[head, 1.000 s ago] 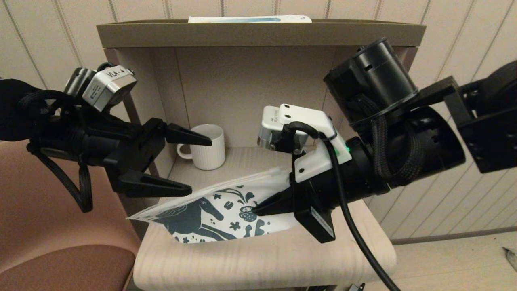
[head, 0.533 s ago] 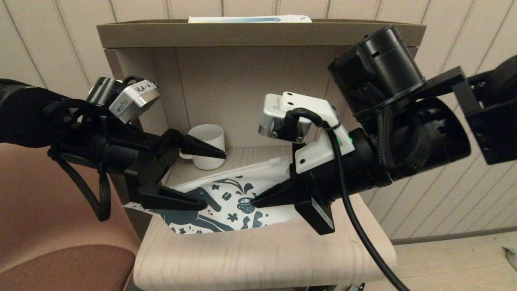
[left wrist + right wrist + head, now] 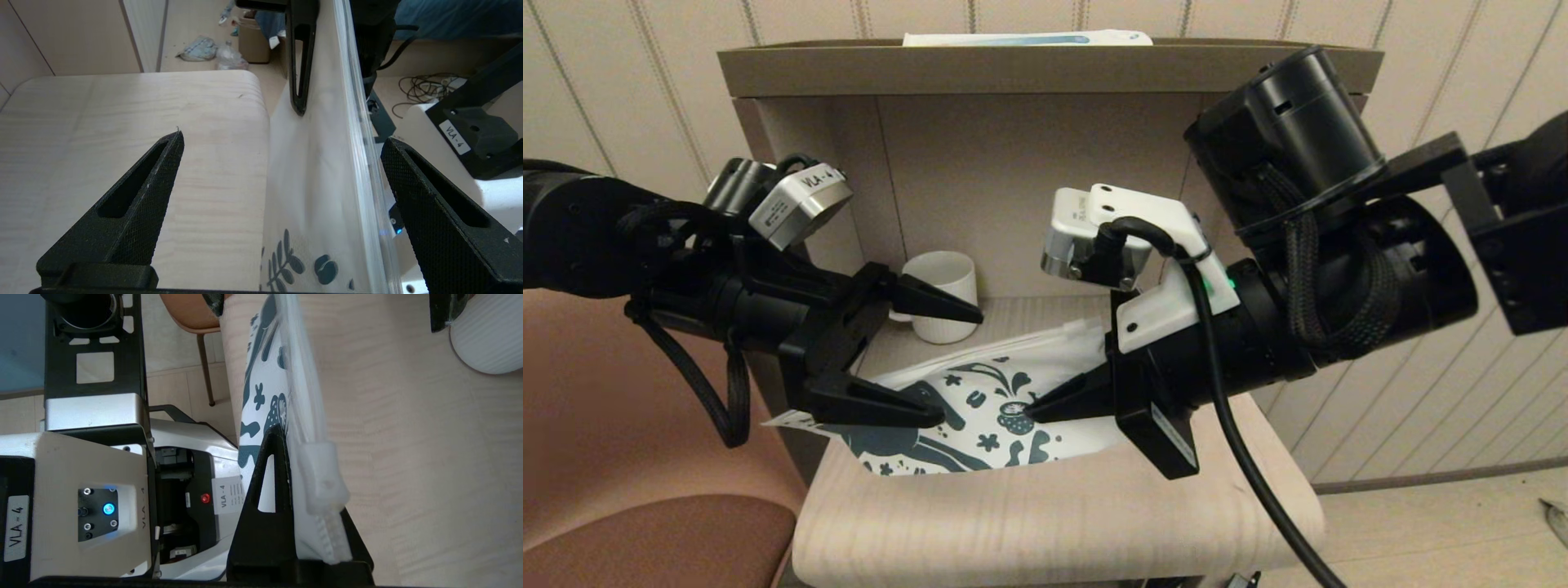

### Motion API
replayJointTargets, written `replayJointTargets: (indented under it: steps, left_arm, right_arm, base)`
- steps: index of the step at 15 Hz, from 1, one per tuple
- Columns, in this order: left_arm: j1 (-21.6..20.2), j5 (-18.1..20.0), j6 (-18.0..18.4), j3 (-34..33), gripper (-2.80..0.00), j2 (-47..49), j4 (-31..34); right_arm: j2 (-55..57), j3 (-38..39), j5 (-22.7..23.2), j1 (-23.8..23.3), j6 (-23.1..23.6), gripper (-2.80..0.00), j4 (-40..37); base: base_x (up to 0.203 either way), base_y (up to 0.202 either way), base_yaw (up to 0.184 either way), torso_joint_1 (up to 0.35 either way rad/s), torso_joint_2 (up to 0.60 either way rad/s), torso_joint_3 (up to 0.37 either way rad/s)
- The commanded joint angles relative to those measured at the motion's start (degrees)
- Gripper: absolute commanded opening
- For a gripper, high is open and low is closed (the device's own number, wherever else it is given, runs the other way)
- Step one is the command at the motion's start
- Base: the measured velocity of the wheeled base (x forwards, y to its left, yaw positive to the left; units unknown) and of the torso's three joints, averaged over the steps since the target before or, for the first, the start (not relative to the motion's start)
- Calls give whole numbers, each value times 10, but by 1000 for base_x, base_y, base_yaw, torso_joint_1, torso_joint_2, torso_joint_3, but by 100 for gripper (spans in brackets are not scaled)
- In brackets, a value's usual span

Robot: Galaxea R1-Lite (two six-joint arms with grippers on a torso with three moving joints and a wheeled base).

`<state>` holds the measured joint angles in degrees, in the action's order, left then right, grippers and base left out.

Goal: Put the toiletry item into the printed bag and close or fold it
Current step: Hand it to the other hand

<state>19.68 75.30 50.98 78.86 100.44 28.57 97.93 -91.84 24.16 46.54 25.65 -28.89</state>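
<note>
Clamped together on the zip-strip end of the printed bag (image 3: pixel 988 384): jaws of the right gripper (image 3: pixel 1033 406), reaching in from 3 o'clock and holding the pouch lifted and tilted over the wooden shelf (image 3: pixel 1054 523). Spread wide apart around the bag's other end, one finger above and one below, touching nothing clearly: jaws of the left gripper (image 3: pixel 960 363), entering from 9 o'clock. No sign of the toiletry item; cannot tell whether inside the pouch. Toward 12 o'clock behind the bag, a white ribbed mug (image 3: pixel 943 296). On the top ledge, a long white-and-blue box (image 3: pixel 1027 37).
</note>
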Motion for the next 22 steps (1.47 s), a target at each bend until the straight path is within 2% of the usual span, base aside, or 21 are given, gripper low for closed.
replayJointTargets:
  steps: [1,11,21,22]
  left_arm:
    - [3,5,2,1,0,1,2]
    - [3,6,1,3,0,0,-1]
    - [4,1,2,0,0,7,-2]
    - [4,1,1,0,-280,6,-1]
  right_arm:
    - [2,0,3,3,1,-280,1]
    - [-4,45,5,6,-10,-280,28]
    - [5,19,5,7,-10,-280,27]
    - [6,19,5,7,-10,-280,27]
  base:
    - [0,0,0,0,0,0]
    - [0,0,0,0,0,0]
    - [0,0,0,0,0,0]
    - [0,0,0,0,0,0]
